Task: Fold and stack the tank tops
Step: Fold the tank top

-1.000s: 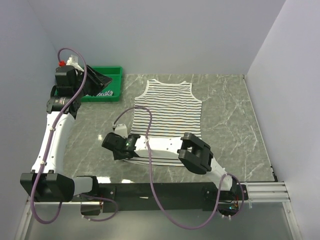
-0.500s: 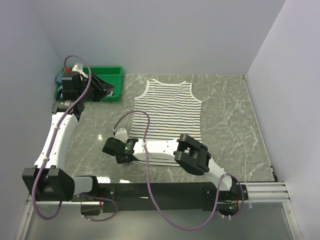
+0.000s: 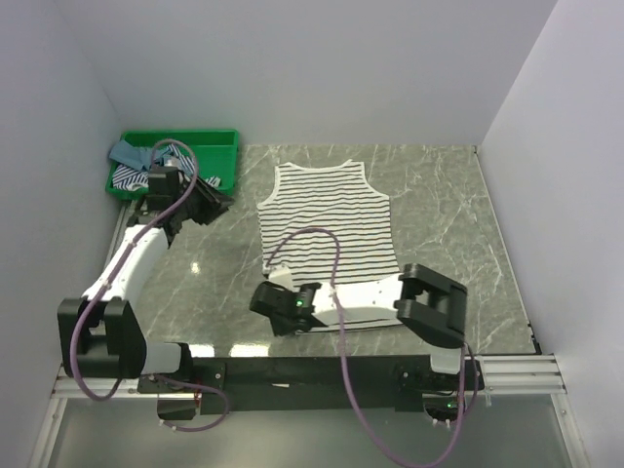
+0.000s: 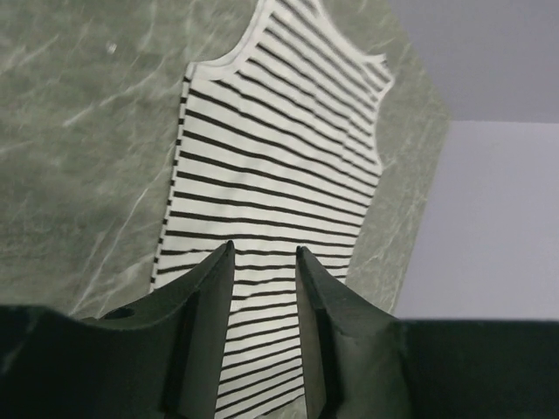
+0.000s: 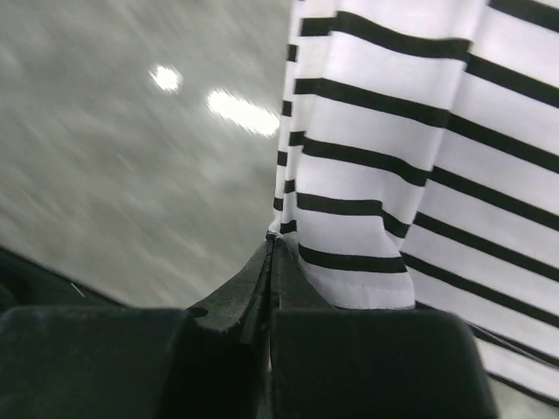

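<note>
Green tray [image 3: 226,146], far-left bench [image 3: 444,210] corner: holds teal-blue tank top [image 3: 127,151] + blue/white striped tank top [image 3: 129,177], both crumpled. White black-striped tank top [image 3: 327,219] flat, bench centre. Top view: left pincer [image 3: 213,198] beside tray, grip unclear. Left wrist view: its fingers apart, nothing btwn. Right wrist view: right pincer [image 5: 270,249] clamped on white top's hem corner.

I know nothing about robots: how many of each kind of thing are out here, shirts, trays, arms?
Tank tops: 3, namely the white black-striped tank top spread flat, and the teal-blue tank top and blue-and-white striped tank top bunched in the tray
Green tray: 1
Robot arms: 2, the left arm and the right arm
Total: 6
</note>
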### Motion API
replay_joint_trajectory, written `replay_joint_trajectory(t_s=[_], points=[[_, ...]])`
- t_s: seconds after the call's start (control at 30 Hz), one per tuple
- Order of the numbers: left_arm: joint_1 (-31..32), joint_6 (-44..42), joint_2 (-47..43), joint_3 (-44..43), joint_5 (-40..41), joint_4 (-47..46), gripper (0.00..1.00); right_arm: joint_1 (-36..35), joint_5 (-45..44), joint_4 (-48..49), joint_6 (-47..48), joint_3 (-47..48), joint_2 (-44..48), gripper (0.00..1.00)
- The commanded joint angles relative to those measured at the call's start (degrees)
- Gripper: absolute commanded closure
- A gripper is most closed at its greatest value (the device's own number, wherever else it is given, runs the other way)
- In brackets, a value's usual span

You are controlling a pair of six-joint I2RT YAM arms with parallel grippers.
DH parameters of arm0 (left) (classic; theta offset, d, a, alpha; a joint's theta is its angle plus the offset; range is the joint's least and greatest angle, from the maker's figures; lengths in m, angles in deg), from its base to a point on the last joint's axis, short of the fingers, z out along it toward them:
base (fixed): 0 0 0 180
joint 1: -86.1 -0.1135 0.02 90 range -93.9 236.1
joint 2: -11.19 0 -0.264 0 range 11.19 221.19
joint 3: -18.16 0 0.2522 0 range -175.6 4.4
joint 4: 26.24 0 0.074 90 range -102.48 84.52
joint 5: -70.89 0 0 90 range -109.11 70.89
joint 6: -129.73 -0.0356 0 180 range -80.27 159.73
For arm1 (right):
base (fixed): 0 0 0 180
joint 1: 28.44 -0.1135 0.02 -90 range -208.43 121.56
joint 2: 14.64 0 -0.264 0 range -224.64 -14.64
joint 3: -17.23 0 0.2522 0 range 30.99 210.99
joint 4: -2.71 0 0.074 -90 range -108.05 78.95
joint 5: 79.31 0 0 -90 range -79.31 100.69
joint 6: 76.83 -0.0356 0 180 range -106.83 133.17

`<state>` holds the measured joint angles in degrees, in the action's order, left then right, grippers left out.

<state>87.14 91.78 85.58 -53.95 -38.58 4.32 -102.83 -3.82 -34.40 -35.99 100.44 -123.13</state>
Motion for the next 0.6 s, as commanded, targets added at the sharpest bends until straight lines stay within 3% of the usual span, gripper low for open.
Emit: replay_joint_trajectory(t_s=[0.0,0.17,0.37,0.57], points=[[2.47,2.17,3.91,2.89,1.35,-6.60,0.60,-0.58,3.42,-0.03,1.79,-6.49,7.91,1.00],[6.33,3.23,15.05,0.97,4.17,-9.50,0.51,-0.67,5.36,2.00,1.53,-12.67,15.93,1.00],[8.28,2.09,27.71,-6.68,11.35,-7.22,0.51,-0.67,6.24,0.94,2.06,-11.53,19.28,1.00],[9.33,-0.37,34.32,-11.69,12.87,-6.87,0.51,-0.49,7.47,0.68,2.23,-9.34,18.67,1.00]])
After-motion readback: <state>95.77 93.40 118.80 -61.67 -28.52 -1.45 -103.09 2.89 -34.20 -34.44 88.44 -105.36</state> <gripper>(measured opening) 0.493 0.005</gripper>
